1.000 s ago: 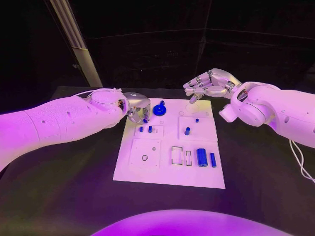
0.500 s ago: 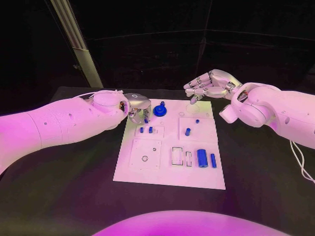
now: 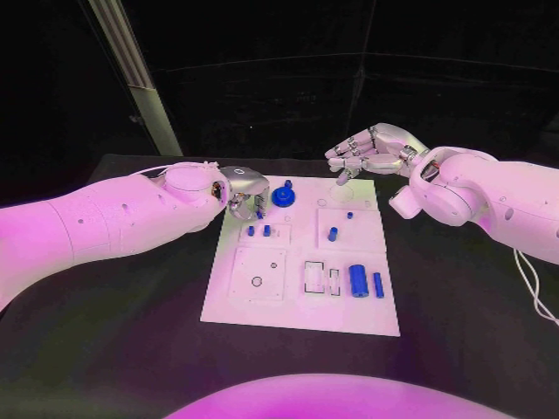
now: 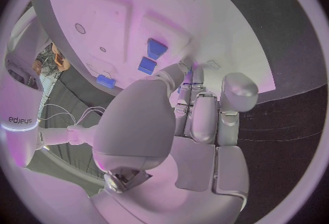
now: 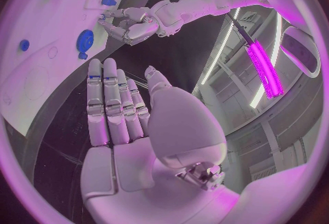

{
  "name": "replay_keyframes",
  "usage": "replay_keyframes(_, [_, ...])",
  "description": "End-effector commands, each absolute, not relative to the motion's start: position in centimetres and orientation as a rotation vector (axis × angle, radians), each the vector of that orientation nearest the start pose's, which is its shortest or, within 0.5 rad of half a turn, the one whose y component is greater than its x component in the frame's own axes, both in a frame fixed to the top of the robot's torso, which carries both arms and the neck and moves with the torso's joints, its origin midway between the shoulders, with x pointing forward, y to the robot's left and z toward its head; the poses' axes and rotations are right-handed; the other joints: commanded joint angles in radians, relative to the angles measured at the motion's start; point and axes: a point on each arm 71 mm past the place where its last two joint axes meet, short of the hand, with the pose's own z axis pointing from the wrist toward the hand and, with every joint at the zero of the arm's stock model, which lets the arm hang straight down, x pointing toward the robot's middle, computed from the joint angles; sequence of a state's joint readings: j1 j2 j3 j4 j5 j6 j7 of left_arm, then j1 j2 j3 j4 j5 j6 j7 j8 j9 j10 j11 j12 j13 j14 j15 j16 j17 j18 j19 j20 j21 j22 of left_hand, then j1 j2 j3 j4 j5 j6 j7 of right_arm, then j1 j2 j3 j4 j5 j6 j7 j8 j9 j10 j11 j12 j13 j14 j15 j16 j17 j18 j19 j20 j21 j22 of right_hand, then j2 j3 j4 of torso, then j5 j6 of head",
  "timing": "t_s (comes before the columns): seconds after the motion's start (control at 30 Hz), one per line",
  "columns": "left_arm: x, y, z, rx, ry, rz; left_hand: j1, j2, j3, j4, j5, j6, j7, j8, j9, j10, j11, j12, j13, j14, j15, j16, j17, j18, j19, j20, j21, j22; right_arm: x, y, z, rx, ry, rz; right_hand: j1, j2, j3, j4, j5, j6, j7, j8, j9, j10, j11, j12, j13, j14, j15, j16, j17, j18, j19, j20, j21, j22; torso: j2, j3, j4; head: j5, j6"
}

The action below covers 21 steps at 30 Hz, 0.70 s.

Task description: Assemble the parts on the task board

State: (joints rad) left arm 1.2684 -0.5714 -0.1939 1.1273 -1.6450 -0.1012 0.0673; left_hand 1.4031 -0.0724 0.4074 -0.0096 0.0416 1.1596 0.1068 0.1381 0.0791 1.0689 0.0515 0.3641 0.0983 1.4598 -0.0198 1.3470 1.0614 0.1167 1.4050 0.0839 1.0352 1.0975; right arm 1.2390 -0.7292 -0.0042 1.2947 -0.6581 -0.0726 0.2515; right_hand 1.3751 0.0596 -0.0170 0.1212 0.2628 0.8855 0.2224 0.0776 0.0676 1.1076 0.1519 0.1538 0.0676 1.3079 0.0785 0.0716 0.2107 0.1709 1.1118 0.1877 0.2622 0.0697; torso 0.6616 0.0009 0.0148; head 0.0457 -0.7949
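Nothing has visibly shifted over the last second. Nearest on the black bench (image 3: 103,349), the white rectangular task board (image 3: 299,310) carries blue cylindrical parts (image 3: 358,279), with a blue gear-like part (image 3: 284,197) at its far end. Beside that gear the left hand (image 3: 244,194) hangs with fingers curled in, holding a small blue part. Farther off, the right hand (image 3: 374,150) hovers empty, fingers loosely extended.

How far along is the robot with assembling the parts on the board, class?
Early, by the look of it. Possibly done: two small blue pegs stand side by side on the white board. In hand: a small blue part in the left fingers; the left hand hangs over the board's far left corner beside the blue gear, while the right hand hovers open. Left: the blue cylinders lie loose near the right edge.
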Motion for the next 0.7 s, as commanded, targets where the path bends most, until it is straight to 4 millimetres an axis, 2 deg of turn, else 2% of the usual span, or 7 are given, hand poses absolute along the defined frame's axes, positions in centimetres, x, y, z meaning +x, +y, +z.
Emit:
replay_keyframes(0.03, [52.9, 16.9, -24.9, 0.636, 1.863, -0.459, -0.003, 0.007, 0.005, -0.001, 0.006, 0.002, 0.002, 0.001, 0.001, 0.005, 0.002, 0.004, 0.000, 0.000, -0.007, 0.004, 0.003, 0.000, 0.001, -0.008, 0.004, 0.002, 53.0, -19.6, -16.5, 0.387, 1.724, 1.326, -0.006, 0.008, 0.003, 0.002, 0.006, -0.005, 0.003, 0.007, 0.000, -0.009, -0.001, 0.006, -0.001, -0.001, 0.007, -0.004, -0.001, 0.013, 0.006, 0.003, -0.005, -0.001, 0.000, 0.0000, 0.0008, 0.000, 0.000])
replay_keyframes(0.33, [52.9, 17.8, -24.5, 0.608, 1.820, -0.458, -0.030, -0.020, -0.003, 0.012, 0.006, -0.034, 0.013, -0.025, -0.009, -0.013, 0.012, -0.010, -0.006, -0.002, 0.000, 0.001, -0.005, -0.002, 0.003, -0.006, 0.003, 0.003, 53.0, -19.7, -16.5, 0.387, 1.723, 1.324, -0.006, 0.008, 0.003, 0.002, 0.006, -0.005, 0.003, 0.007, 0.000, -0.009, -0.001, 0.006, -0.001, -0.001, 0.007, -0.004, -0.001, 0.013, 0.006, 0.003, -0.005, -0.001, 0.000, 0.0003, 0.0013, 0.002, 0.006])
replay_keyframes(0.53, [52.8, 18.2, -24.1, 0.583, 1.797, -0.473, -0.032, -0.023, -0.003, 0.014, 0.006, -0.037, 0.015, -0.027, -0.010, -0.015, 0.014, -0.011, -0.006, -0.002, 0.001, 0.001, -0.005, -0.003, 0.004, -0.005, 0.004, 0.005, 53.0, -19.7, -16.5, 0.387, 1.723, 1.324, -0.006, 0.008, 0.003, 0.002, 0.006, -0.005, 0.003, 0.007, 0.000, -0.009, -0.001, 0.006, -0.001, -0.001, 0.007, -0.004, -0.001, 0.013, 0.006, 0.003, -0.005, -0.001, 0.000, -0.0010, 0.0017, 0.002, 0.007])
replay_keyframes(0.7, [52.8, 18.7, -23.5, 0.554, 1.773, -0.483, -0.033, -0.026, -0.002, 0.015, 0.006, -0.038, 0.016, -0.029, -0.010, -0.015, 0.014, -0.011, -0.007, -0.002, 0.001, 0.001, -0.005, -0.003, 0.004, -0.005, 0.006, 0.006, 53.0, -19.8, -16.5, 0.388, 1.721, 1.322, -0.006, 0.008, 0.003, 0.002, 0.006, -0.005, 0.003, 0.007, 0.000, -0.009, -0.001, 0.006, -0.001, -0.001, 0.007, -0.004, -0.001, 0.013, 0.006, 0.003, -0.005, -0.001, 0.000, 0.0003, 0.0018, 0.005, 0.010])
